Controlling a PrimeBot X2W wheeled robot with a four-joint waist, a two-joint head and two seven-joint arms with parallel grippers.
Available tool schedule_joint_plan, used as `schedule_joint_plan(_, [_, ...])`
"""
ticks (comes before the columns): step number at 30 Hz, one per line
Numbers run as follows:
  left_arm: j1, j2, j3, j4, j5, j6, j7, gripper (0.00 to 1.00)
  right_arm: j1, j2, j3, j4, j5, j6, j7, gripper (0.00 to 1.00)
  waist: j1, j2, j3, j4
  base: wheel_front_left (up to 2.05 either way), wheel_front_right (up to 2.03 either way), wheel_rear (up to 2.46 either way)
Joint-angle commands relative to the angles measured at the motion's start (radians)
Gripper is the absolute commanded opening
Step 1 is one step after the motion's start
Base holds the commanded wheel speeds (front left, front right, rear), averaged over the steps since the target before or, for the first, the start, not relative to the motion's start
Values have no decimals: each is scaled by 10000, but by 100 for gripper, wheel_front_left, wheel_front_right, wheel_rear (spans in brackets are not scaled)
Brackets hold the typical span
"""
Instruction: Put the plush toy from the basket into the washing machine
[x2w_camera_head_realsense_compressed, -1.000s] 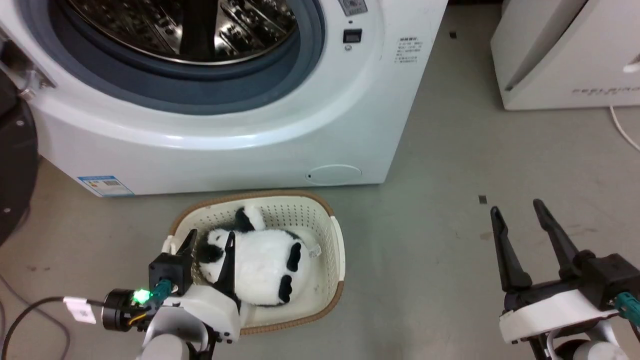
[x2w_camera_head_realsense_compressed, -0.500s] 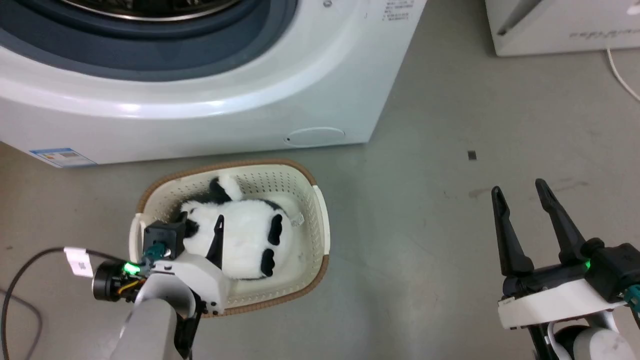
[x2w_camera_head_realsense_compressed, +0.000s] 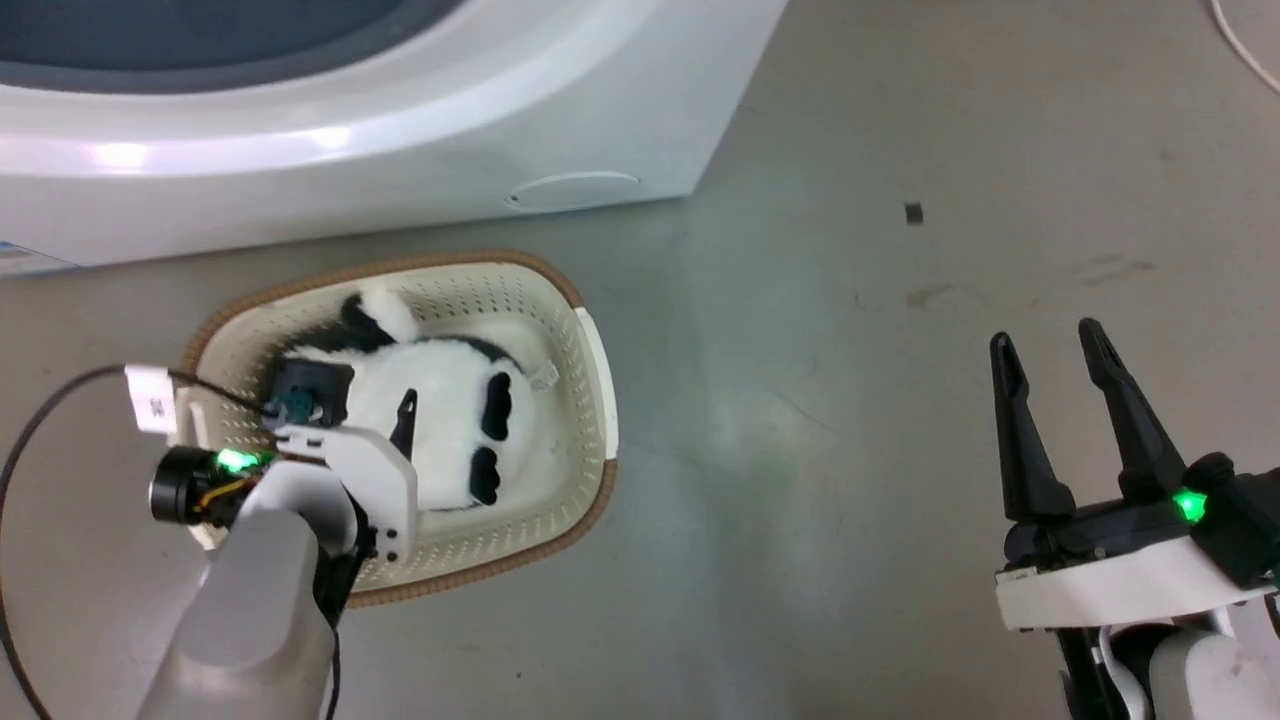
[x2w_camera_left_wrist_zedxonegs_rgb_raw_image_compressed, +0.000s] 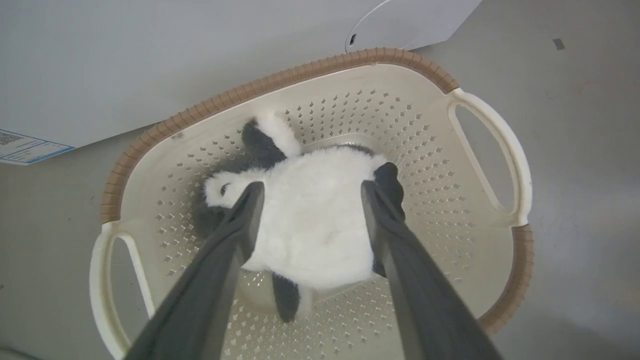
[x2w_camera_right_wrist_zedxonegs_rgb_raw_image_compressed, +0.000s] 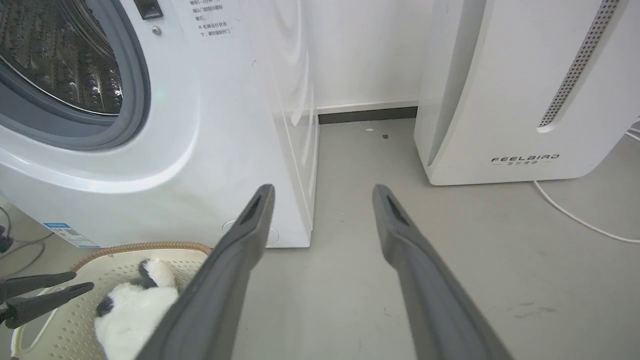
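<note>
- Grey floor (x2w_camera_head_realsense_compressed: 800, 480) carries everything, with a small dark mark (x2w_camera_head_realsense_compressed: 913, 212) on it at the far right.
- At the far left stands the white washing machine (x2w_camera_head_realsense_compressed: 400, 140), its lower front panel just behind the basket (x2w_camera_head_realsense_compressed: 470, 262).
- Seen from the right wrist, the machine's round opening shows a grey rubber ring (x2w_camera_right_wrist_zedxonegs_rgb_raw_image_compressed: 135, 100) around a shiny steel drum (x2w_camera_right_wrist_zedxonegs_rgb_raw_image_compressed: 50, 60).
- The basket is cream, full of small holes and edged with a brown rim. It sits on the floor on the near side of the machine, with a pale handle (x2w_camera_head_realsense_compressed: 597, 380) on its right.
- The plush toy (x2w_camera_head_realsense_compressed: 450, 400) lies inside the basket. Its body is white and fluffy with black limbs, and a small tag (x2w_camera_head_realsense_compressed: 545, 378) sits at its right.
- The left fingers (x2w_camera_left_wrist_zedxonegs_rgb_raw_image_compressed: 240, 225) reach down toward the basket, spread wide, with one on each side of the toy's white body.
- They hover above the toy without touching it, and the toy rests on the basket bottom.
- The right fingers (x2w_camera_head_realsense_compressed: 1018, 440) hover over bare floor at the near right, well apart from the basket. They are spread open with nothing between them.
- A white appliance lettered FEELBIRD (x2w_camera_right_wrist_zedxonegs_rgb_raw_image_compressed: 500, 100) stands to the right of the machine, with a strip of floor between them.
- A white cable (x2w_camera_right_wrist_zedxonegs_rgb_raw_image_compressed: 575, 215) lies on the floor near the appliance.
- A black cable (x2w_camera_head_realsense_compressed: 30, 460) with a white tag (x2w_camera_head_realsense_compressed: 150, 400) loops beside the left arm.
</note>
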Motion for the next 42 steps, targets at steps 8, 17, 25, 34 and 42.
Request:
schedule_joint_plan(8, [-1275,605,-451,1191,-64,-119,437,100,-425,0,136,-155,432,-5,-254,100,-1,0,1073,-512,0,0,0])
schedule_joint_plan(17, [-2304,1107,-1040,2251,-137,-216,1025,100,-638,0,209,-241,822,-5,-440,100,-1,0,2080,-899,0,0,0])
schedule_joint_plan(25, [-2980,1284,-1864,2942,-503,-299,1288,100,-870,0,239,-322,1065,-6,-607,100,-1,0,2804,-1052,0,0,0])
schedule_joint_plan(34, [-3598,1467,-2761,3632,-1265,-391,1326,0,-1145,-1,328,-401,1268,-7,-795,100,-1,0,3487,-1196,0,0,0])
schedule_joint_plan(42, [-3697,1602,-3362,4162,-2282,-473,624,0,-1317,-1,211,-332,1311,-7,-961,100,-1,0,3323,-1220,0,0,0])
